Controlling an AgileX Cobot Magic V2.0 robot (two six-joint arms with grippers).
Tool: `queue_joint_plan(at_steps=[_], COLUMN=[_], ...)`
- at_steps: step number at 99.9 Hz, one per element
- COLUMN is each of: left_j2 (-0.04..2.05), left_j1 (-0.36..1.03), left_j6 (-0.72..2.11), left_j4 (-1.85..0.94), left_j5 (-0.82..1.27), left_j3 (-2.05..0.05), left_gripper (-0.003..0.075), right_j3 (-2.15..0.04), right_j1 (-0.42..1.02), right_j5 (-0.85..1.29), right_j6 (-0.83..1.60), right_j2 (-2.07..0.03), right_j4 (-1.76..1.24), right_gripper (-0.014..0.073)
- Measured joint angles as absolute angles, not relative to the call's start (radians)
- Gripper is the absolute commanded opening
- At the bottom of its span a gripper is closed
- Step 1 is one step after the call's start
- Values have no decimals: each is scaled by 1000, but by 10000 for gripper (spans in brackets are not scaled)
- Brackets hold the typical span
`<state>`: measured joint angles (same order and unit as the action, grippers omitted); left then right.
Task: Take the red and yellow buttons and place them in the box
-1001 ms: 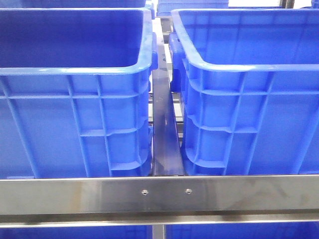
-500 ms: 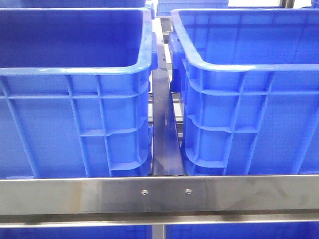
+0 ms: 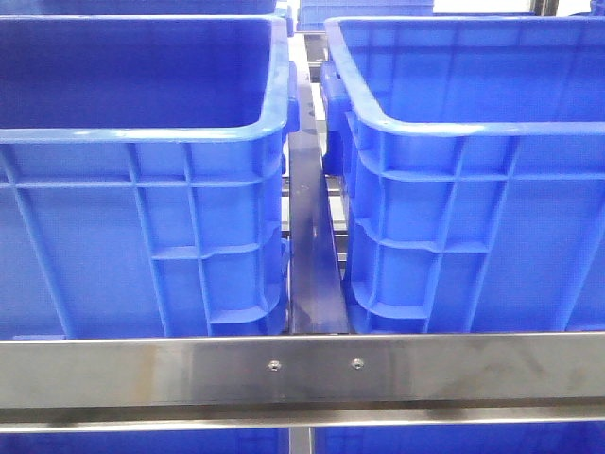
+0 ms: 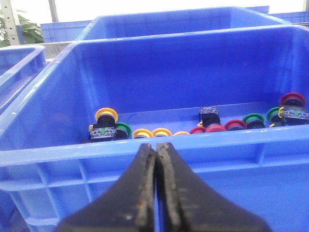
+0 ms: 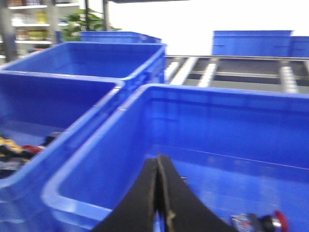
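A: The front view gives only two blue bins, the left bin (image 3: 142,132) and right bin (image 3: 454,123), behind a steel rail (image 3: 302,369). No arms, no buttons.

B: The wrists fill that in. The left gripper (image 4: 156,159), jaws pressed together and empty, hangs outside a bin holding yellow buttons (image 4: 152,133) and red buttons (image 4: 216,128).

A: And the right gripper (image 5: 158,169)?

B: Clenched too, holding nothing, above a bin with one red button (image 5: 277,220).
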<state>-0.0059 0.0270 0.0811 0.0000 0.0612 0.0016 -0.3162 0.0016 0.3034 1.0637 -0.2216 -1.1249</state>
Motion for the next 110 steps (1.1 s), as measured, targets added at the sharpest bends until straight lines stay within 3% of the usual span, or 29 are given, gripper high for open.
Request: queue_joint_plan(at_steps=[24,36,54,73,110], left_j2=[-6,-6,-6,-6,-6], left_j1=[27,27,27,27,27], left_j6=[81,81,81,81,81], left_j4=[0,0,0,0,0], left_j5=[61,61,61,61,59], left_j3=[2,2,2,2,2], left_gripper=[-20,-20,-20,-20,-20], right_j3=[-314,-274,-129,15,29], right_j1=[6,11,11,11,9], right_j5=[286,179,-6,0,85], right_j6=[351,136,35,-43,-79], right_j2=[-209,-185,-122,-6,9], right_j4=[-393,-168,-98,-25,46], right_gripper=[-57,-57,-57,-57,-57])
